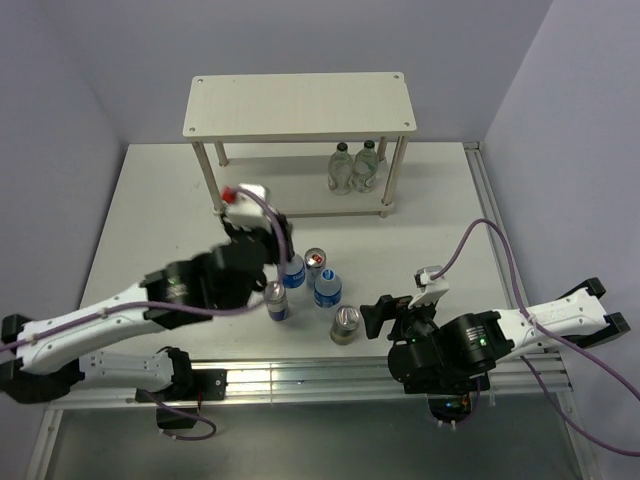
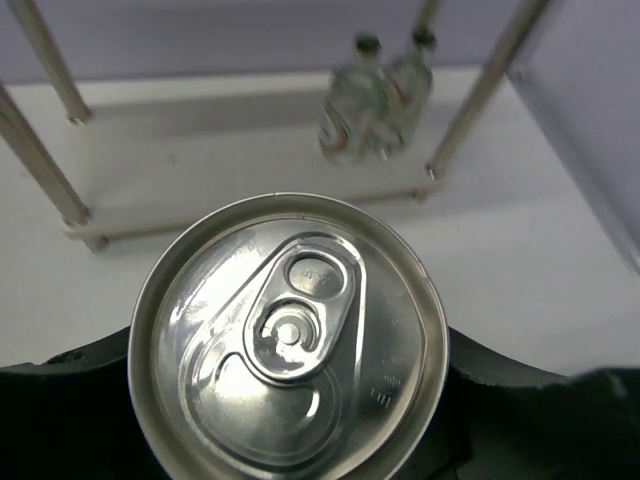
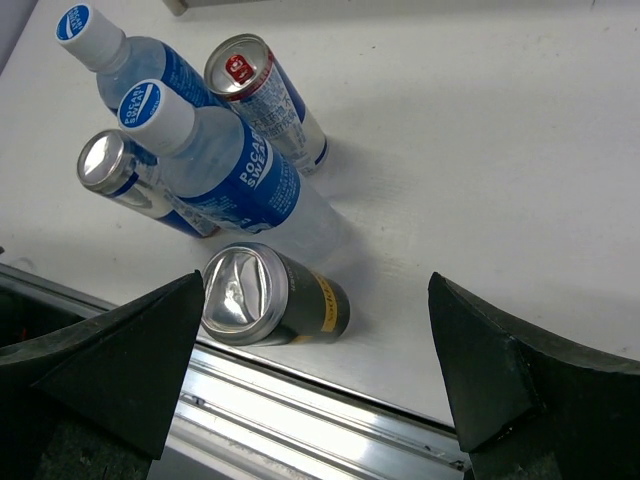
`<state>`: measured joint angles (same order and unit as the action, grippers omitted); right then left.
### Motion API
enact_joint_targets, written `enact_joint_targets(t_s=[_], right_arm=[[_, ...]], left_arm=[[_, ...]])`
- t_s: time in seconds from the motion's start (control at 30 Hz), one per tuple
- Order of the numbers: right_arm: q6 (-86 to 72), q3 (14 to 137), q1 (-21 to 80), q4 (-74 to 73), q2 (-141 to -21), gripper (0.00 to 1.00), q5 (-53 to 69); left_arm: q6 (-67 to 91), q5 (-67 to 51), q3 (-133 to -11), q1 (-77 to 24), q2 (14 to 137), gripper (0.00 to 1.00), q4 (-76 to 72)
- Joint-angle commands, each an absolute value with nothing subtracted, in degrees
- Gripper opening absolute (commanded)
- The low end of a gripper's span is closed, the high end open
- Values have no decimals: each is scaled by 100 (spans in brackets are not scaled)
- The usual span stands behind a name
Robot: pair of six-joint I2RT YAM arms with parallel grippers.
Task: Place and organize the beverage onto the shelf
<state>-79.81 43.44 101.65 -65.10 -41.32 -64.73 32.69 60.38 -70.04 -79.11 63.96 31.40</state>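
White table (image 1: 150,200) has the cream shelf (image 1: 300,105) standing at the back on its thin legs. Up near the front edge there's a tight bunch of drinks: two blue-label bottles (image 1: 328,290), two slim blue-and-white cans (image 1: 277,302), and a black-and-gold can (image 1: 345,325) just beside them

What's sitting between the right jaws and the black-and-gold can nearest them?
Nothing: only bare table separates the open right gripper from the black-and-gold can, which stands just ahead of its jaws. The right wrist view shows it; the top view agrees.
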Motion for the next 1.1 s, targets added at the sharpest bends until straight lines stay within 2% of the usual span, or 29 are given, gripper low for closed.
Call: enact_joint_targets(t_s=[0.0, 0.03, 0.13, 0.43, 0.57, 0.77, 1.03, 1.07], right_arm=[[-8042, 4289, 10195, -6381, -4061, 100, -6785], [-8059, 4280, 10204, -6381, -4052, 100, -6794], [-8016, 4254, 10204, -6346, -4017, 100, -6794], [-7998, 4228, 10195, -6302, -4017, 100, -6785], [-7972, 4219, 10213, -6284, -3990, 100, -6785], [-8050, 4219, 10222, -6301, -4034, 100, -6811], [-8244, 4280, 10248, -6486, -4219, 100, -6847], [-8288, 4289, 10257, -6512, -4210, 100, -6847]], left_arm=[[985, 4618, -7583, -6587, 5871, 0, 1195], [923, 4292, -7820, -5809, 6036, 0, 1213], [547, 3473, -8927, -4724, 6746, 0, 1493], [484, 1882, -12651, -2640, 9145, 0, 2785], [466, 1486, -13383, -2180, 9921, 0, 2953], [668, 1143, -13439, -1784, 10415, 0, 2839], [580, 1344, -13096, -1740, 10679, 0, 2628], [563, 1388, -13070, -1740, 10696, 3, 2619]])
